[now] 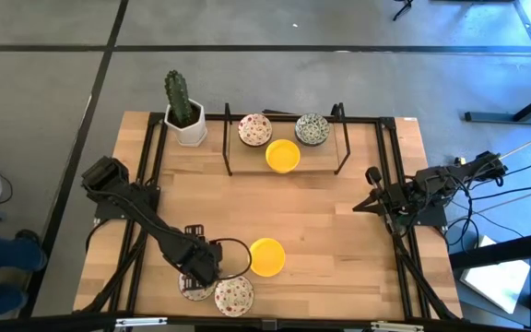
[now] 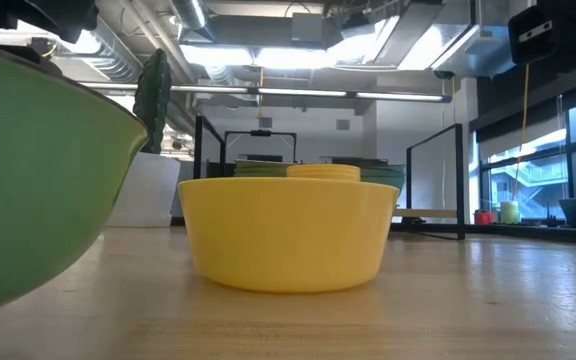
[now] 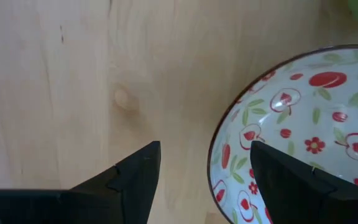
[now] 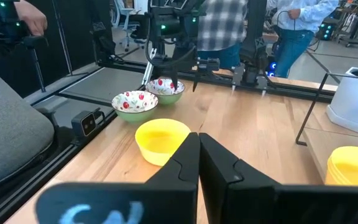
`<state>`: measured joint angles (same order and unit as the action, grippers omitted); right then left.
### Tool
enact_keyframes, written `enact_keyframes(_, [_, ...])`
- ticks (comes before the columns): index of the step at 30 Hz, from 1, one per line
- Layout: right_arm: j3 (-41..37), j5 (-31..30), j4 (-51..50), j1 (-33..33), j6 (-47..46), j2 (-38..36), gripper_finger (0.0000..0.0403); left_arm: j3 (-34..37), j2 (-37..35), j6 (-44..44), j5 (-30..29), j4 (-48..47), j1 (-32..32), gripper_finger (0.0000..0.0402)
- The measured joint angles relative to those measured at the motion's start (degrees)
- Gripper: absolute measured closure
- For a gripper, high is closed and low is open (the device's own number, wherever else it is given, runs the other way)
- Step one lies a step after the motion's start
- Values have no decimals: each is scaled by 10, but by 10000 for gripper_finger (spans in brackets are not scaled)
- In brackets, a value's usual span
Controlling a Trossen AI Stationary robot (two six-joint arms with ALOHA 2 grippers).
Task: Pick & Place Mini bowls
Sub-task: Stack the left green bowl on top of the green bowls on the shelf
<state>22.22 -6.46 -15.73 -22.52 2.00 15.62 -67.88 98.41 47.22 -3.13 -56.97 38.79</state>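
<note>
There is a red-speckled bowl (image 3: 303, 130) — white inside, with little red apples and flowers. It sits at the near edge of the table (image 1: 339, 240), just beside the single yellow bowl (image 1: 266, 256). A second red-patterned bowl (image 1: 194, 286) touches it on the side away from the yellow one, partly under the arm.

Your left gripper (image 1: 206, 263) is right over these bowls. Its fingers are spread wide, and one finger (image 3: 303, 186) is above the second red-patterned bowl while the other (image 3: 132, 177) is outside, over bare wood. So the rim lies between them, but nothing is held yet.

It looks like you are at the grab step. Next you need to come down a little and close on the rim, then lift straight up. Go gently — the other bowl is touching, and it could get dragged along.

Far from the yellow bowl, on the rack (image 1: 284, 138) at the back, are three stacks: a red-patterned stack (image 1: 254, 129), a yellow stack (image 1: 282, 155) and a green-grey stack (image 1: 312, 128). The lifted bowl likely goes there.

Your right gripper (image 1: 369, 194) waits well off to the side of the yellow bowl, fingers pressed together, holding nothing.

I can see no words or labels to read on anything.
</note>
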Motion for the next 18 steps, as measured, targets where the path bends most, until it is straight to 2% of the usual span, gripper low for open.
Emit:
enact_keyframes(10, [0, 0, 0, 0, -3, 0, 397, 0, 8, -10, -7, 3, 2, 160])
enact_keyframes(18, [0, 0, 0, 0, -3, 0, 397, 37, 10, 2, 26, 34, 10, 160])
